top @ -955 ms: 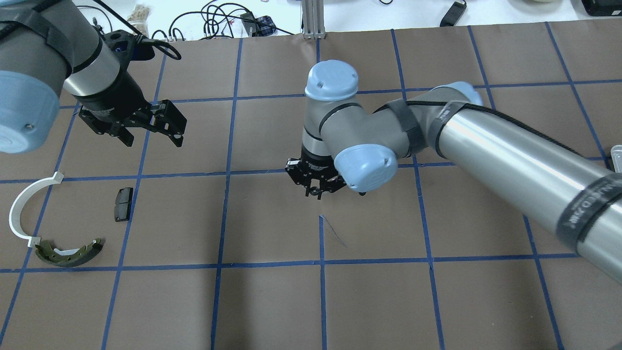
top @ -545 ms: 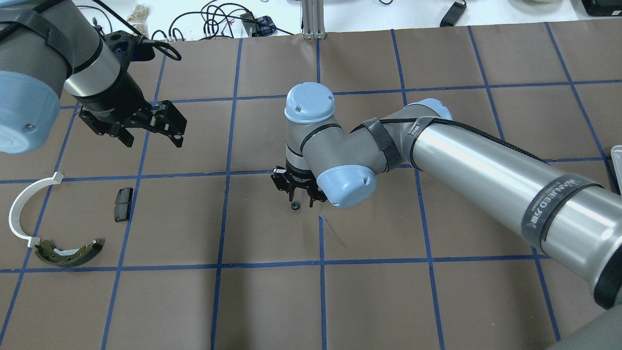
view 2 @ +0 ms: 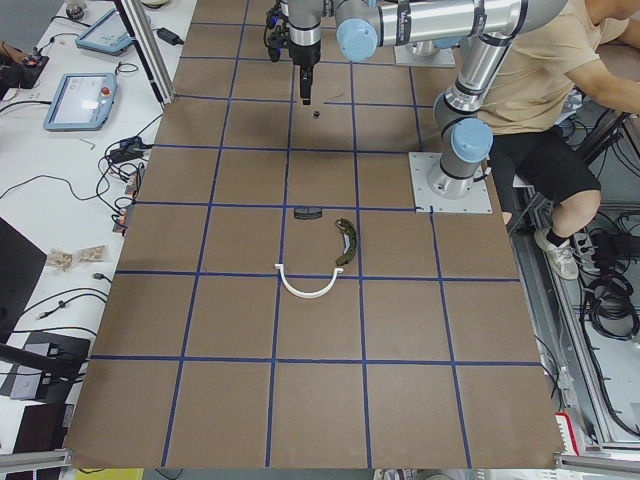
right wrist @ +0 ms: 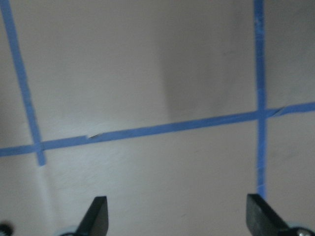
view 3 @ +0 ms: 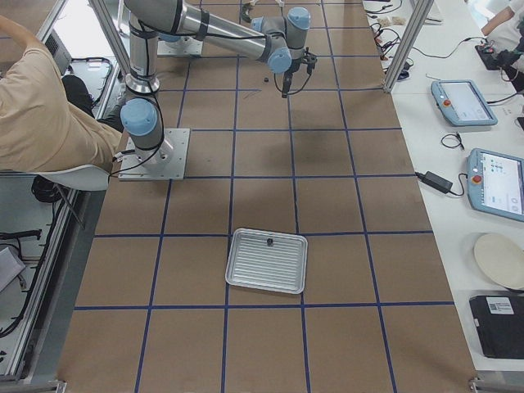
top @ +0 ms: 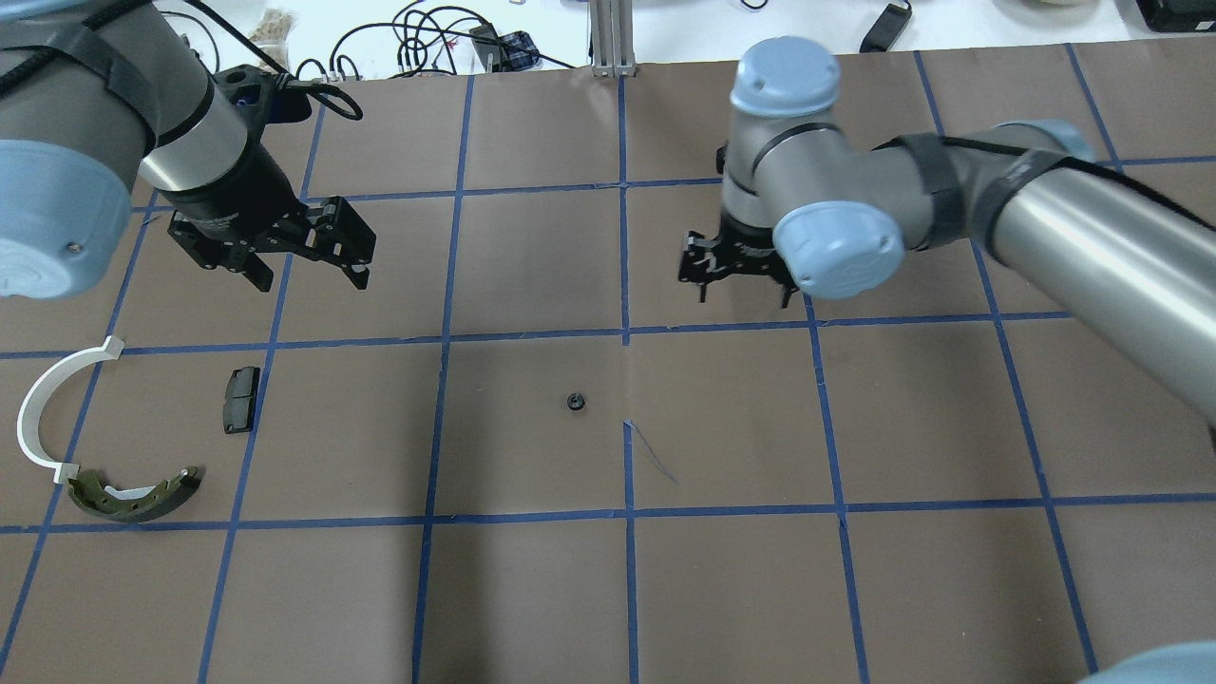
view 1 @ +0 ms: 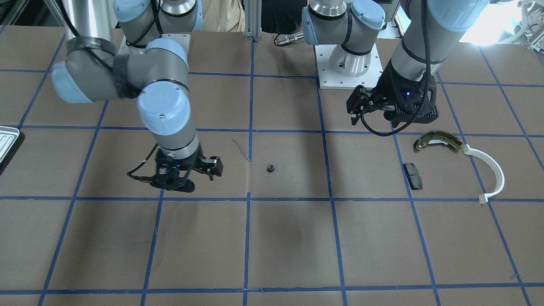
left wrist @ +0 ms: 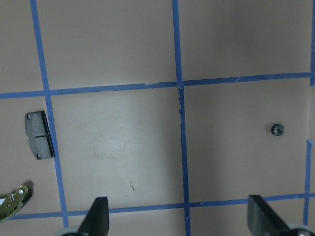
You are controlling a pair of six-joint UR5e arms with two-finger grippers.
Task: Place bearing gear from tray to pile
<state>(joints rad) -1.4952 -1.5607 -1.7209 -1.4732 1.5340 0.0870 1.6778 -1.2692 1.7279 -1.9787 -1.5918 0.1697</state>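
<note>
The bearing gear (top: 575,402) is a small dark toothed ring lying alone on the brown mat near the table's middle (view 1: 270,168); it also shows in the left wrist view (left wrist: 277,129). My right gripper (top: 741,296) is open and empty, raised, beyond and to the right of the gear. My left gripper (top: 304,275) is open and empty above the mat. The pile lies at the left: a brake shoe (top: 133,494), a white arc (top: 43,408) and a dark pad (top: 239,399). The tray (view 3: 241,266) sits far to the right; only its corner (view 1: 6,140) shows in the front view.
A small dark part (view 3: 268,242) lies in the tray. Cables (top: 427,38) and an aluminium post (top: 613,38) stand beyond the mat's far edge. A seated person (view 2: 540,80) is behind the robot bases. Blue tape lines grid the mat.
My right gripper has let go of the gear on the mat and pulled away up and to the right. The left arm has shifted slightly right.
</note>
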